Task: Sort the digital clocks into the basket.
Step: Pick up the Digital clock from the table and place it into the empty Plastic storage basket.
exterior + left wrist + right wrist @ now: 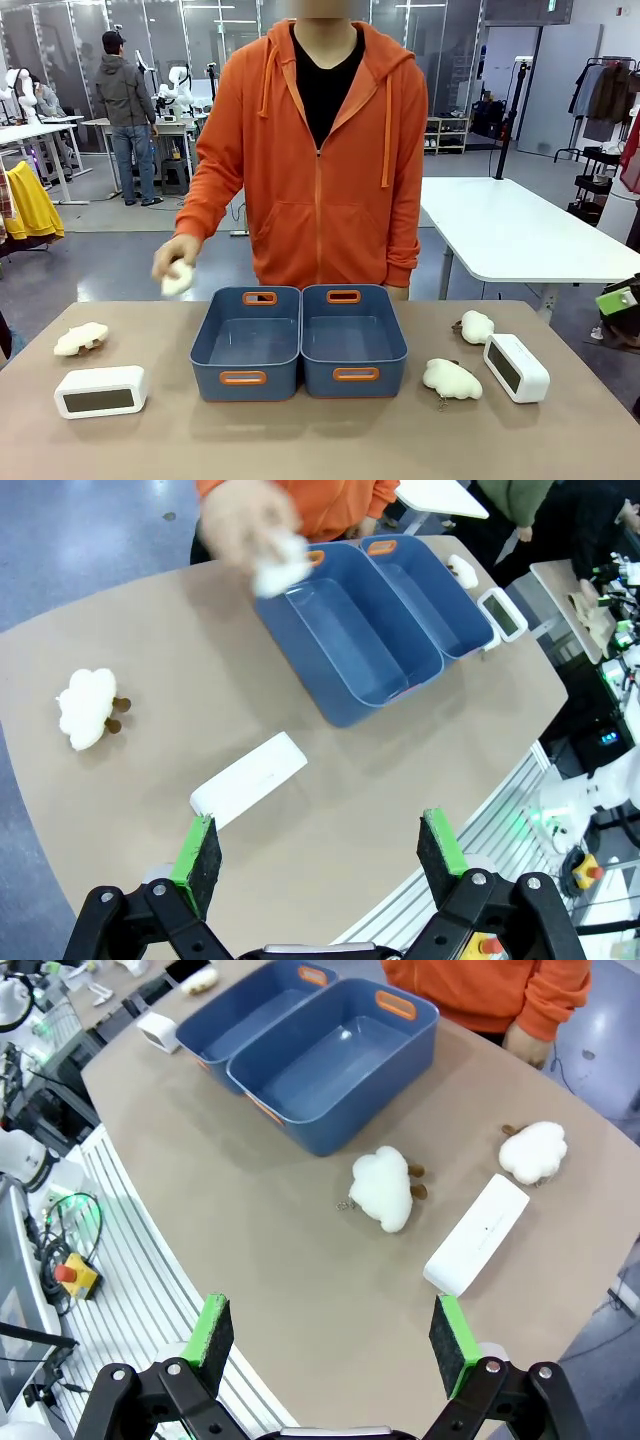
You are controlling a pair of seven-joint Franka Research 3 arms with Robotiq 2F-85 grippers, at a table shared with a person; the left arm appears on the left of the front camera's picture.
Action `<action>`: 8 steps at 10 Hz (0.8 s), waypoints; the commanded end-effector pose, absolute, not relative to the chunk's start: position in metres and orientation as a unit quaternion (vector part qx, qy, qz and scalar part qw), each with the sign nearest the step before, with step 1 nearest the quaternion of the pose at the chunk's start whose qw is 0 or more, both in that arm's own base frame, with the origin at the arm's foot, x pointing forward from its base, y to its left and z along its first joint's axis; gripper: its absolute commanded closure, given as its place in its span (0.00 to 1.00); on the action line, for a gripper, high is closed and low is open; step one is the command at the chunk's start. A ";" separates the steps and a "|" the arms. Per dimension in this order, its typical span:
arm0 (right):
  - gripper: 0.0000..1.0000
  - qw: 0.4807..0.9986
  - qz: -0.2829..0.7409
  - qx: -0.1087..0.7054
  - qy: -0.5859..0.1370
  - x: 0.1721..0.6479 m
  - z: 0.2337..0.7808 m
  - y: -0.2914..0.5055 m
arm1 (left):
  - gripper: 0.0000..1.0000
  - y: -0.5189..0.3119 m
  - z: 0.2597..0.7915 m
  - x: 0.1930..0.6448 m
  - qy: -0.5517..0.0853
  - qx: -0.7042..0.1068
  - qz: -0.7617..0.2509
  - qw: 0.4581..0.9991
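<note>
Hanging over the near edge of the table (pixel 320 440), the left gripper (pixel 318 825) has its jaws wide apart and empty, and the right gripper (pixel 330 1310) is the same. Just beyond each one sits a clock. The left clock (pixel 248 778) is low and left of centre in the left wrist picture, slanted against the line between the pads. The right clock (pixel 477 1234) is at the right of the right wrist picture, also slanted, with a plush (pixel 383 1188) near it. Farther on, at the middle of the table, the left tub (pixel 205 368) and the right tub (pixel 392 368) stand touching, both with nothing inside. Which one is meant as the basket I cannot tell. At the far side a person's hand (pixel 172 258) holds a second plush (pixel 178 280) near the left tub's far corner.

I think the step is the first pick. To do it well, turn the wrist until the pads face the clock's long sides, come down centred, and close across the narrow width. On the right, keep clear of the plush.
</note>
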State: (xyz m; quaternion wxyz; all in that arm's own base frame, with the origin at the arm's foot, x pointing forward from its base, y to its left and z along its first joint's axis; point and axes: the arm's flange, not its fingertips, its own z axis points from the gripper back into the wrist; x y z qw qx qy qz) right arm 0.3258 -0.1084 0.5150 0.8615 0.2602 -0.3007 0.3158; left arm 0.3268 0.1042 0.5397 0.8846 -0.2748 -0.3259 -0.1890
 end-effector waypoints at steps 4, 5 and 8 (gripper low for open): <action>0.00 0.964 0.122 0.211 -0.105 0.424 0.534 -0.053 | 0.00 0.105 0.538 0.326 -0.327 -0.280 -0.198 0.881; 0.00 0.972 0.094 0.199 -0.085 0.445 0.519 -0.041 | 0.00 0.105 0.538 0.326 -0.327 -0.280 -0.198 0.881; 0.00 0.990 0.054 0.124 -0.048 0.484 0.470 -0.029 | 0.00 0.105 0.538 0.326 -0.327 -0.280 -0.198 0.881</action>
